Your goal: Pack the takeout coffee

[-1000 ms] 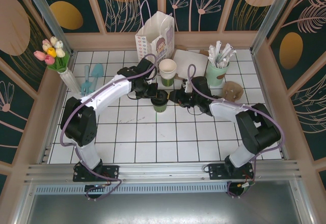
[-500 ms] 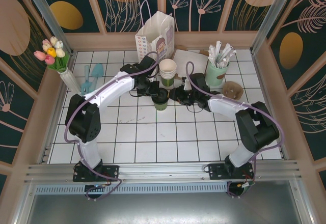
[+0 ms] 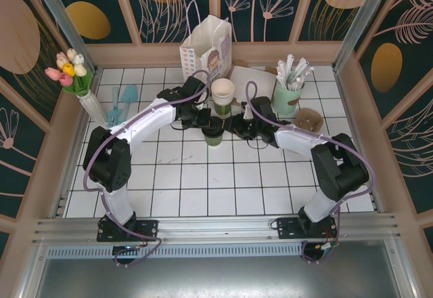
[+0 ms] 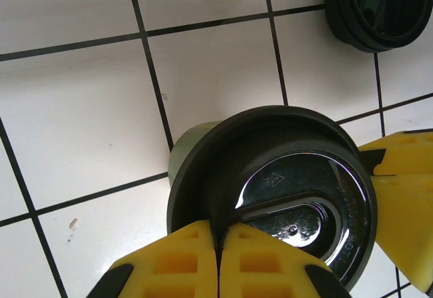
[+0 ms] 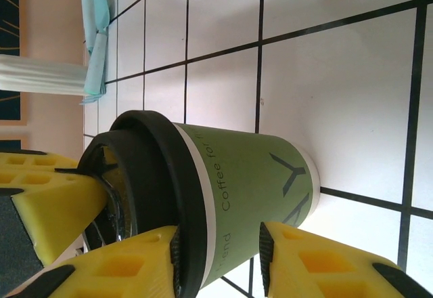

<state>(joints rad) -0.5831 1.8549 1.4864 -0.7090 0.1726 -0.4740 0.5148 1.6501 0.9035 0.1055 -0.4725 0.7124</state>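
Tipping is the danger: the coffee [image 3: 214,134] stands on the tiles [image 3: 203,189] before the bag [image 3: 205,51]. The left gripper [image 4: 218,233] is pinched shut, tips on the lid [image 4: 270,189]. The right gripper [image 5: 220,237] is part open against its side, clasping nothing. An off-centre push could topple it.

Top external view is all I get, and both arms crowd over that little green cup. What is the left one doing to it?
Observer: The left wrist camera shows the left gripper shut, its yellow fingertips pressed together on the black lid of the takeout coffee.
Operator: And the right one, is it gripping the cup?
Observer: In the right wrist view the right gripper has its jaws apart beside the cup's green wall. I cannot tell whether it touches.
Operator: Is anything written on the cup?
Observer: Yes, "Coffee for" is printed along its side, just below the lid.
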